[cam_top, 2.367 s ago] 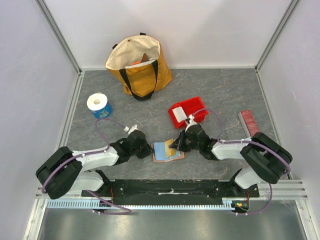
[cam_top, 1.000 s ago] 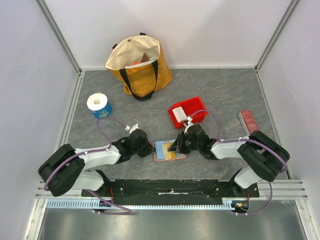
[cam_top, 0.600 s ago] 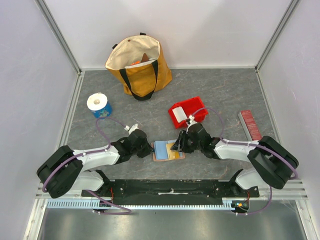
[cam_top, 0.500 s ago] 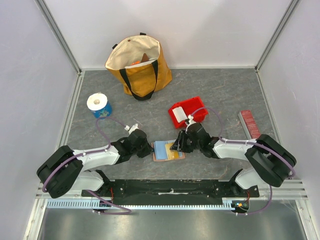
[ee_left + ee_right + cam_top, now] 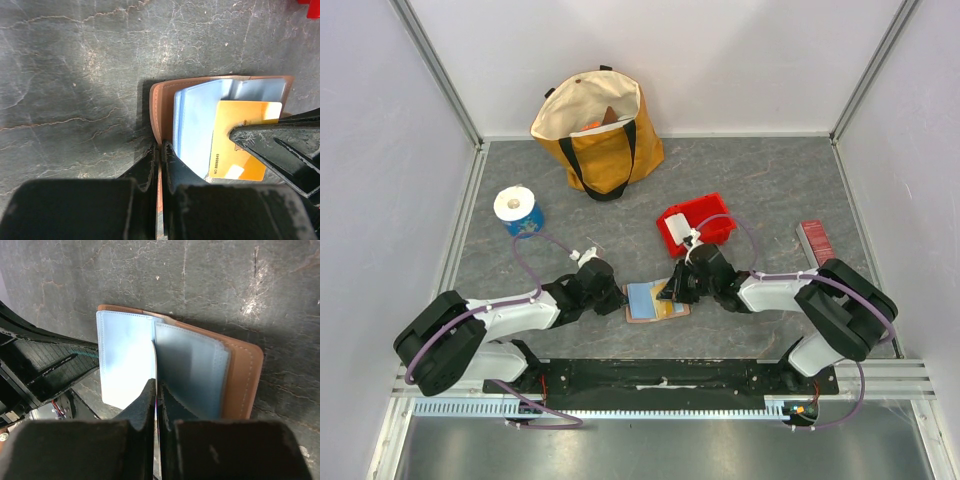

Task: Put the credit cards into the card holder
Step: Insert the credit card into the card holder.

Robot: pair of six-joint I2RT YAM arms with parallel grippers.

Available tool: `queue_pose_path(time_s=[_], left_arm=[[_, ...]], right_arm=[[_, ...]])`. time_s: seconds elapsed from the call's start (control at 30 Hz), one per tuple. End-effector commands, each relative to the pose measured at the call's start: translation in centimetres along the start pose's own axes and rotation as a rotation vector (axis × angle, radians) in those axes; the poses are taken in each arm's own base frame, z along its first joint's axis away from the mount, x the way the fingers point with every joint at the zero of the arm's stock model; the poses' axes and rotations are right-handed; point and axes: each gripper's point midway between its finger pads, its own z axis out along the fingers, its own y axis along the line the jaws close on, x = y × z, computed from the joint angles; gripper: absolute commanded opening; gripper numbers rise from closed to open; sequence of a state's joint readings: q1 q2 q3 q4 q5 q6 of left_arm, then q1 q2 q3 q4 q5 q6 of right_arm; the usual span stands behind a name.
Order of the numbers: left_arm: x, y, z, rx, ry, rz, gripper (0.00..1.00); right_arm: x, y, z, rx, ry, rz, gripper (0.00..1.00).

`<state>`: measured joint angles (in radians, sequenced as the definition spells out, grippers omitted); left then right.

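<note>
The tan card holder [image 5: 653,311] lies open on the table between my two arms, its light blue inner slots [image 5: 197,117] facing up. My left gripper [image 5: 160,149] is shut on the holder's tan left edge [image 5: 159,100], pinning it. A yellow credit card [image 5: 239,142] lies partly over the blue slots. My right gripper [image 5: 156,389] is shut on that card, seen edge-on as a thin line between the two blue pockets [image 5: 190,367]. In the top view my right gripper [image 5: 672,291] sits at the holder's right side and my left gripper [image 5: 620,298] at its left.
A red bin [image 5: 708,216] with a white flat piece inside stands just behind my right gripper. A dark-red ribbed bar [image 5: 815,242] lies at the right. A blue-and-white roll [image 5: 518,210] sits at the left, a yellow tote bag [image 5: 600,130] at the back.
My right gripper has stayed shut on the yellow card, shifting slightly left over the holder. My left gripper has kept its grip on the holder's edge.
</note>
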<state>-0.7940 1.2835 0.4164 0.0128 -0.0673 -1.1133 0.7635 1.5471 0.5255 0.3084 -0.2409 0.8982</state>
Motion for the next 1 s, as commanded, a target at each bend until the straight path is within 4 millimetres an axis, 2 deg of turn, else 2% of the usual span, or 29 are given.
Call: queue_pose_path(time_s=[0.0, 0.17, 0.27, 0.47, 0.57, 0.73, 0.97], left_arm=[[0.8, 2.8, 0.2, -0.093, 0.020, 0.052, 0.02], [1.0, 3.2, 0.1, -0.098, 0.021, 0.047, 0.02], [1.1, 3.5, 0.0, -0.104, 0.022, 0.046, 0.02], [1.2, 3.8, 0.0, -0.111, 0.022, 0.043, 0.02], [1.2, 3.7, 0.0, -0.110, 0.023, 0.042, 0.02], [1.2, 3.7, 0.0, -0.110, 0.024, 0.043, 0.02], [1.4, 3.8, 0.1, -0.105, 0.033, 0.044, 0.02]], right_arm=[[0.1, -1.0, 0.0, 0.044, -0.003, 0.008, 0.11], [0.1, -1.4, -0.4, 0.063, -0.009, 0.009, 0.29], [0.2, -1.7, -0.7, 0.079, -0.014, 0.004, 0.35], [-0.2, -1.5, -1.6, 0.089, -0.035, -0.009, 0.38], [-0.4, -1.4, -2.0, 0.083, -0.043, -0.015, 0.32], [-0.7, -1.0, -2.3, 0.063, -0.051, -0.018, 0.03], [-0.8, 0.1, -0.9, -0.013, -0.039, 0.031, 0.00]])
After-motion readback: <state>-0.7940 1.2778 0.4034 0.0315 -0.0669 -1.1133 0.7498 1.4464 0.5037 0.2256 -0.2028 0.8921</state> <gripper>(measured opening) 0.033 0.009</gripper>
